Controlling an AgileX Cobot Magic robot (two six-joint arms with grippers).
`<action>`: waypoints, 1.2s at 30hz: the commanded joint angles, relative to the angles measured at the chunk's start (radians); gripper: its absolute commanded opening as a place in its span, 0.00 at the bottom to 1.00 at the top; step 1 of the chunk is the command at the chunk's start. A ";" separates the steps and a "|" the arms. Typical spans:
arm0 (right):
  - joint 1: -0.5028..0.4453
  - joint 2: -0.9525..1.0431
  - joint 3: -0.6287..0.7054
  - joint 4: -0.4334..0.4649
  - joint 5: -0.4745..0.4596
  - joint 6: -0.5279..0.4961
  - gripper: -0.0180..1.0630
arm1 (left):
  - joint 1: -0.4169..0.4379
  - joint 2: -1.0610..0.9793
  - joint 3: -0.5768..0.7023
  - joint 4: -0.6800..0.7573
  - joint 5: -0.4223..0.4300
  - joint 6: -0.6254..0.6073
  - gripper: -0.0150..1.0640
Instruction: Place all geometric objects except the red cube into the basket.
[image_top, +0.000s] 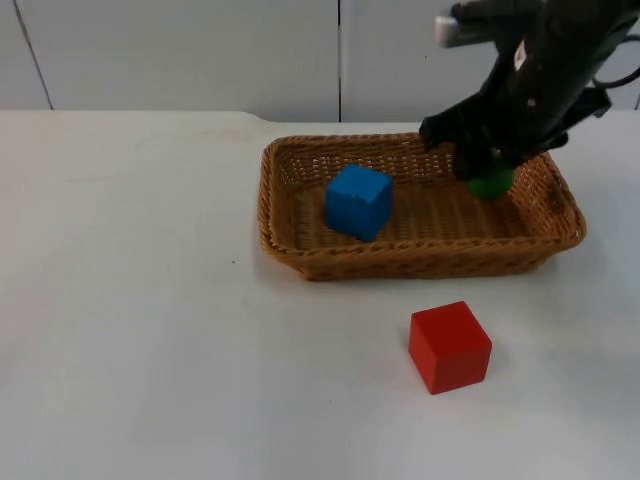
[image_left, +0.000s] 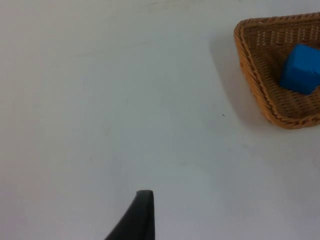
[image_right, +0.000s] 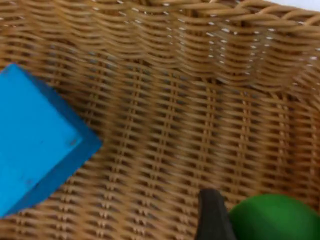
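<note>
White table (image_top: 130, 300): carries a rectangular woven wicker basket (image_top: 300, 245), taken as landmark for all positions below.

Left claw (image_left: 142, 215): over bare table well to the left of the basket, clear of everything; arm waiting. One black fingertip seen in the left wrist view; cannot tell whether released or clenched. Same view: end of the basket (image_left: 255, 75) with the blue cube (image_left: 301, 69) inside.

Blue wooden cube (image_top: 358, 200): inside the basket, left half, resting on the woven floor, turned at an angle to the walls, apart from the rim. Right wrist view: blue cube (image_right: 37, 140) on the weave, basket wall (image_right: 165, 35) rising behind it.

Red wooden cube (image_top: 450, 346): on the table outside the basket, in front of the front wall, towards the right half, apart from the wicker.

Right claw (image_top: 487, 165): over the right half of the basket, near the rear wall, above the interior. Clenched on a green rounded object (image_top: 491, 182), seen under the black fingers. Right wrist view: green rounded object (image_right: 275, 217) touching a black fingertip (image_right: 212, 215), basket floor beneath. Cannot tell whether the green object touches the floor. Exact shape of the green object partly hidden.
</note>
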 joint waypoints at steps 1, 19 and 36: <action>-0.006 0.031 -0.027 0.001 -0.023 0.000 0.01 | 0.004 -0.006 0.005 -0.004 -0.006 0.003 0.99; -0.011 0.086 -0.032 0.003 -0.026 -0.004 0.47 | 0.004 -0.006 0.005 -0.002 -0.006 0.003 0.99; 0.014 -0.244 -0.030 0.028 0.090 -0.061 0.79 | 0.004 -0.006 0.005 -0.002 -0.014 0.003 0.99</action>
